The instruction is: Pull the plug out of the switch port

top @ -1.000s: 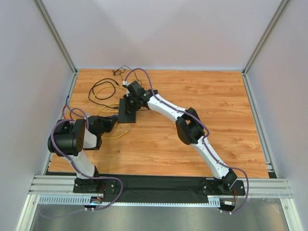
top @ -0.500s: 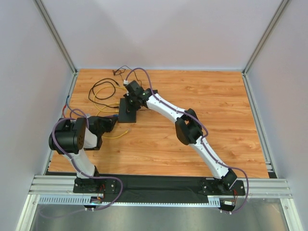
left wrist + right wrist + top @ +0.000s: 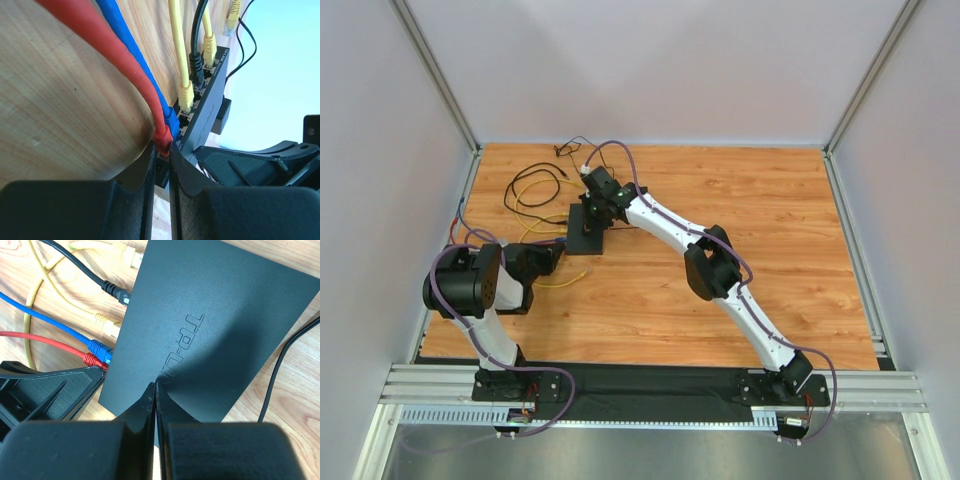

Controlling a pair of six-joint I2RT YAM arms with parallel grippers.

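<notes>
Where red plug [image 3: 163,136] meets switch [image 3: 201,119], left gripper [image 3: 161,154] grasps it.
Clenched empty, right gripper [image 3: 155,388] apparently presses switch top.

The switch [image 3: 582,240] lies flat on the table [image 3: 770,200], in its back-left part. A row of plugs [image 3: 107,322] sits in the sockets along the switch's left edge, five in all, and their cables [image 3: 97,40] run off to the left over the table. The end plug [image 3: 162,137], the one nearest the arms' bases, sits between the fingers of the left gripper [image 3: 161,150], which lies just left of the switch's near-left corner. The right gripper [image 3: 155,387] rests on top of the switch (fingertips touching its top face). A loose plug [image 3: 232,20] lies beyond the far end of the row, apart from the switch. A thin wire [image 3: 280,360] runs over the table on the switch's right side.
</notes>
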